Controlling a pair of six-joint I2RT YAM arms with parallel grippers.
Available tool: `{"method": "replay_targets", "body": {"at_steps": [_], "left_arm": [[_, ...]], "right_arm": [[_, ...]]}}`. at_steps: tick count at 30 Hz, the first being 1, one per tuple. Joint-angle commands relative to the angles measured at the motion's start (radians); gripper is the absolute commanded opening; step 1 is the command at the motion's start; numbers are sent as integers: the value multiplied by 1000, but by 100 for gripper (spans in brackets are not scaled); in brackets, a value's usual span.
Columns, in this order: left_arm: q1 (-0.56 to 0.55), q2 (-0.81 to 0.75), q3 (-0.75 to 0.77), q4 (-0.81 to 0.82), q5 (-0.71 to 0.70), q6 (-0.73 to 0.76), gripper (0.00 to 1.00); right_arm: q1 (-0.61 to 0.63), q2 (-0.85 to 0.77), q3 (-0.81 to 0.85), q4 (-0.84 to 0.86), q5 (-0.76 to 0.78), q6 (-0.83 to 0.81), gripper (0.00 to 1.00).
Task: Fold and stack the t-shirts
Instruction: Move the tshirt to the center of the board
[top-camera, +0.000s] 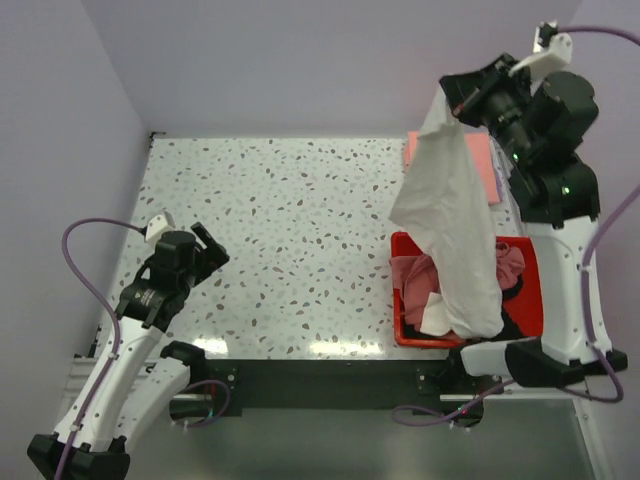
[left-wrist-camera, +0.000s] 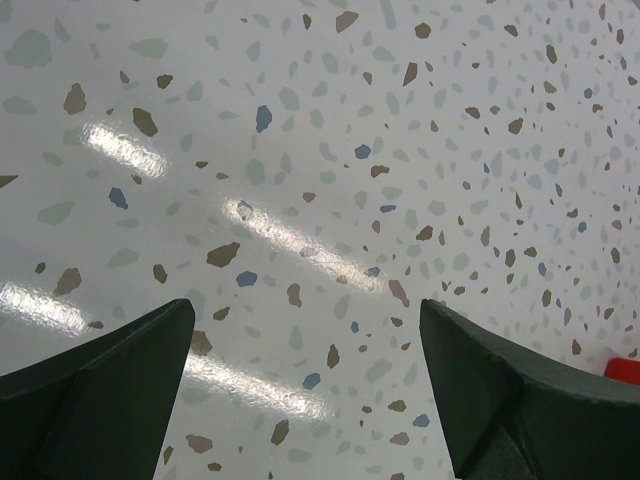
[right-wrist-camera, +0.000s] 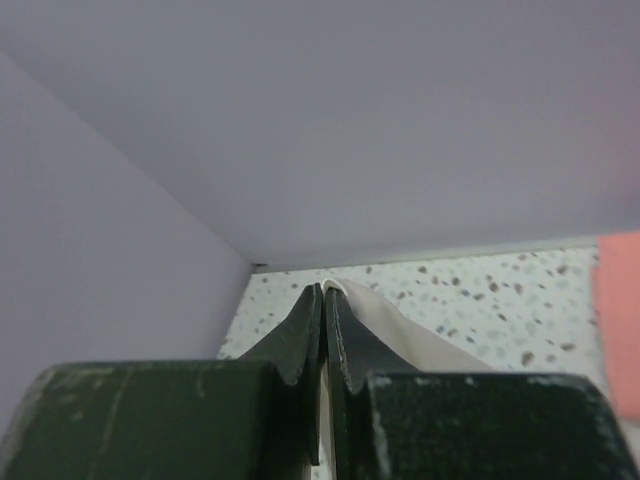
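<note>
Jaws of the right gripper (top-camera: 452, 103): clenched on a thin pinch of the white soft cloth t-shirt (top-camera: 455, 220), held high at the far right. The right wrist view shows the two pads pressed together with a sliver of white cloth at their tips.

Jaws of the left gripper (top-camera: 207, 248): released, spread wide, grasping nothing, poised over bare table at the near left.

Item, white soft cloth t-shirt: we record it hanging in one long crumpled drape from the pinch. Its lower end lies in the red plastic bin (top-camera: 398, 292) on top of the other clothes. We judge it light, limp and shapeless, likely to swing and to slide from a small pinch. A second hold at a shoulder seam or hem corner would serve best (we cannot tell which edge is pinched now).

Item, dusty-pink cloth (top-camera: 415, 275) and black cloth (top-camera: 520, 300): bunched together in the bin, near right.

Item, salmon-pink flat shirt (top-camera: 488, 160): lying on the table at the far right, behind the hanging shirt.

Surface: speckled white tabletop (top-camera: 300, 220), glossy and flat. We judge that cloth will slide over it easily.

Room: lilac walls (top-camera: 300, 60) at the left and far sides. The broad middle and left of the table offer spreading space.
</note>
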Motion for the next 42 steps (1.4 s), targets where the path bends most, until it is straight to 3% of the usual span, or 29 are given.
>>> {"method": "replay_targets", "body": {"at_steps": [1,5,6,9,17,25,30,33,35,39,42], "left_arm": [[4,-4,6,17,4,24,100],[4,-1,6,20,7,26,100],[4,4,6,17,9,29,100],[3,5,7,22,13,30,100],[4,13,6,20,29,39,100],[4,27,7,14,35,43,100],[4,33,2,3,44,29,100],[4,36,4,-11,61,27,100],[4,33,10,-40,52,21,100],[3,4,2,-48,52,13,100],[4,1,-13,-23,72,10,100]], "right_arm": [[100,194,278,52,-166,0,0],[246,454,635,12,-139,-13,0],[304,562,658,187,-140,34,0],[353,596,601,342,-147,71,0],[525,793,633,333,-118,31,0],[606,994,580,340,-103,88,0],[671,1205,721,363,-37,140,0],[703,1285,665,547,-14,200,0],[721,1362,697,616,83,184,0],[721,1425,729,563,71,162,0],[721,1372,646,516,51,90,17]]}}
